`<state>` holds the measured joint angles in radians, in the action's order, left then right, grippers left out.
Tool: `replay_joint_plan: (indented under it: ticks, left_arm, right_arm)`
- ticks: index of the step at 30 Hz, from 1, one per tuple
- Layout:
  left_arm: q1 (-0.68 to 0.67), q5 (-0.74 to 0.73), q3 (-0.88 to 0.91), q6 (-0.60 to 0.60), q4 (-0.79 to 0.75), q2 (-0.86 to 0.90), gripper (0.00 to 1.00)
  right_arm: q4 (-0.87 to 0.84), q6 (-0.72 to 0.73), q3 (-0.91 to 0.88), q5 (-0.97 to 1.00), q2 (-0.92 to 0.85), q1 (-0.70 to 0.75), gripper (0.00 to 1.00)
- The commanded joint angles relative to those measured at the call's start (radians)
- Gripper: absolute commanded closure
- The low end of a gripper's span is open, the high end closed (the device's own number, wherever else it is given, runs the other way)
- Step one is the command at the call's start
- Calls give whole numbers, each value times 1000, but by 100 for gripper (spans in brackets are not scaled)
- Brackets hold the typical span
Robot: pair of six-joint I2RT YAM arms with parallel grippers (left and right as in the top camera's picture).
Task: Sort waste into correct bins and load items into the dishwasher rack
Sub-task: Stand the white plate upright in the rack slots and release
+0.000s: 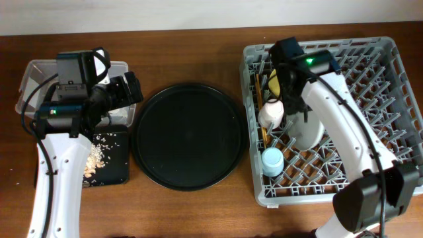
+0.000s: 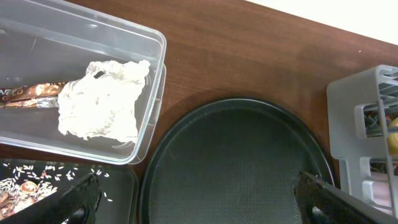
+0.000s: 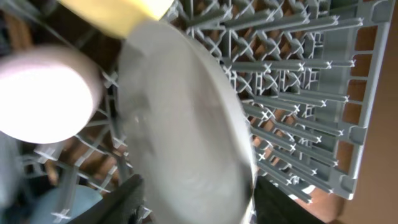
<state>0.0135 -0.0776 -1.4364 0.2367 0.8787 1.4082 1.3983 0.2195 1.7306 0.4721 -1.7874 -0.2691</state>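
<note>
Waste looks sorted: the napkin point(image 2: 99, 102) and wrapper point(image 2: 28, 93) lie in the clear box point(image 2: 155, 74), and the scraps point(image 2: 25, 183) are on the flat tray point(image 1: 115, 168). The step in hand is racking the plate point(image 3: 186, 124), seemingly the last item (bowl point(image 1: 272, 80), pink cup point(image 1: 269, 114), blue cup point(image 1: 271, 160) and chopsticks point(image 1: 259, 92) are already in the rack point(image 1: 390, 132)). The right gripper point(image 3: 198, 202) reaches down into the rack with a finger on either face of the upright plate, apparently not clamped on it, though the view is blurred. Next it should lift straight up without tipping the plate. The left gripper point(image 2: 199, 202) hovers by the box, jaws wide apart and empty.
</note>
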Motion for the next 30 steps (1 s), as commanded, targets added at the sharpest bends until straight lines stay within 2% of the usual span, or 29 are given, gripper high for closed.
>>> replay_joint_plan:
  ticks: [1,3,7,8,9,29,30]
  left_arm:
    - [3,0,-12,2,-2,-2,1]
    - [2,-1,-12,2,-2,-2,1]
    - [2,0,-12,2,-2,0,1]
    - [2,0,-12,2,-2,0,1]
    - [2,0,-12,2,-2,0,1]
    - [3,0,-12,2,-2,0,1]
    - [3,0,-12,2,-2,0,1]
  right_arm:
    - [0,-6,142,-37,16,1,32]
    - [0,-12,192,-122,16,1,28]
    - [-5,-146,267,-510,16,1,27]
    - [-4,-153,268,-582,16,1,21]
    - [1,-153,268,-631,16,1,2]
    - [0,-153,266,-645,35,10,2]
    - [-4,-190,266,-605,52,8,2]
